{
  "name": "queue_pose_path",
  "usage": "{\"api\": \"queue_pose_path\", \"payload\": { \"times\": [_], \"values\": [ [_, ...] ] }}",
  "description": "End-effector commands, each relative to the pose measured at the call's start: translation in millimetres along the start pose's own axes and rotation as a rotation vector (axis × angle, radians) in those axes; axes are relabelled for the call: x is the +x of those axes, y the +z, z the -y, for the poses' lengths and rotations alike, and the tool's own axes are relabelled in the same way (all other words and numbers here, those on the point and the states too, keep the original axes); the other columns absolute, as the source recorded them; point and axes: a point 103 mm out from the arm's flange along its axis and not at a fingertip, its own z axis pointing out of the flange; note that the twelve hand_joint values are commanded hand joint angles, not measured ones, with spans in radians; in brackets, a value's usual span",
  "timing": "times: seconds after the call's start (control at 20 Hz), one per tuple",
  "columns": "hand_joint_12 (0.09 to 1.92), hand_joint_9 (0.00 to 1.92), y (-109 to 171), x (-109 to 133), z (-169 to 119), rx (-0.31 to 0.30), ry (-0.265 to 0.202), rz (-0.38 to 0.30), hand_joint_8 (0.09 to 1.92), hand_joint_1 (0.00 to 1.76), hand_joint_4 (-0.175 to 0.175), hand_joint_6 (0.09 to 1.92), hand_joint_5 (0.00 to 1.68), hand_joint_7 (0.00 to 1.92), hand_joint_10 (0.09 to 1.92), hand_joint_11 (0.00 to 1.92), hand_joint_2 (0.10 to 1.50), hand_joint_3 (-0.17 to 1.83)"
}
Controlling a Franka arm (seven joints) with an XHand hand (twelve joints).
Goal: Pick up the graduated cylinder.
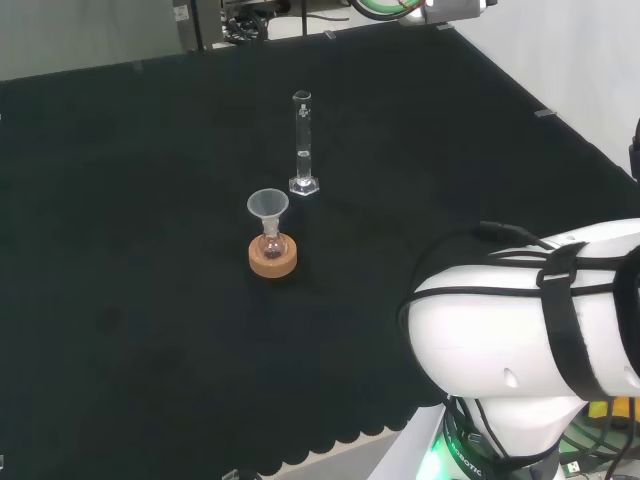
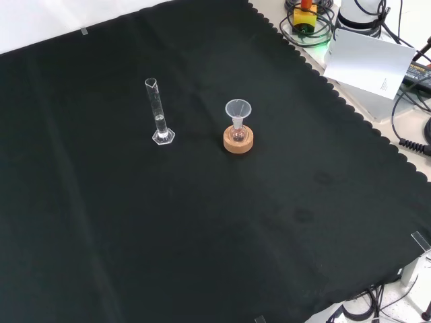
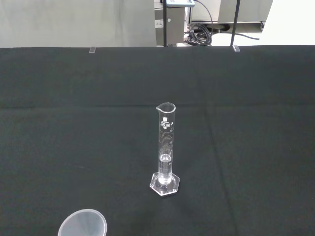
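- No telling how the hand's fingers stand.
- Graduated cylinder (image 1: 303, 143) upright on black cloth (image 1: 130, 300), near a funnel (image 1: 267, 206) in a small flask (image 1: 272, 246) on its cork ring (image 1: 273, 260).
- Wrist view: a little clear liquid low in the cylinder.

A large white arm link (image 1: 520, 320) fills the lower right of the head view, its shell smooth, rounded and glossy. Black cables (image 1: 500, 262) run across the top of the link, held down by a broad black strap (image 1: 570, 330) that wraps around the shell. A small dimple (image 1: 511, 378) marks the link's underside. Below it, at the bottom right of the frame, sits the base (image 1: 470, 450), ringed with a green glow and dark bands. Yellow and black parts show at the far lower right edge. In the front view, the white base (image 2: 360, 13) stands at the upper right, ringed by coiled black cables (image 2: 316, 27).
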Motion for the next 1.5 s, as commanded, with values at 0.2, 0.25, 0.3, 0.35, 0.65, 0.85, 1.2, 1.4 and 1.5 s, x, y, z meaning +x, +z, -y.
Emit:
{"api": "queue_pose_path", "payload": {
  "times": [0.2,0.25,0.3,0.35,0.65,0.85,1.2,1.4,1.5],
  "values": [
    [1.36,0.16,1,0,-2,-0.008,0.002,0.006,0.48,0.00,0.012,0.09,0.19,0.00,0.63,0.03,1.22,0.39],
    [1.37,0.16,1,0,-2,-0.008,0.004,0.005,0.48,0.00,0.012,0.09,0.20,0.00,0.63,0.03,1.23,0.37],
    [1.37,0.16,2,0,-3,-0.006,0.006,0.003,0.49,0.00,0.012,0.09,0.20,0.00,0.63,0.03,1.24,0.37],
    [1.37,0.16,2,-1,-3,-0.011,0.010,-0.002,0.49,0.00,0.012,0.09,0.20,0.00,0.63,0.03,1.24,0.36],
    [1.37,0.16,13,-8,-16,0.014,0.030,-0.012,0.49,0.00,0.012,0.09,0.21,0.01,0.63,0.03,1.25,0.35],
    [1.38,0.17,32,-23,-30,0.005,0.049,-0.046,0.49,0.01,0.012,0.09,0.21,0.01,0.64,0.04,1.25,0.34],
    [1.37,0.20,65,-42,-59,0.035,0.064,-0.064,0.50,0.08,0.003,0.09,0.24,0.04,0.64,0.06,1.24,0.31],
    [1.37,0.21,86,-51,-89,0.036,0.064,-0.082,0.50,0.12,0.001,0.09,0.25,0.05,0.64,0.07,1.22,0.30],
    [1.37,0.21,99,-58,-110,0.029,0.057,-0.107,0.50,0.13,0.000,0.09,0.25,0.05,0.64,0.07,1.22,0.30]
  ]
}}
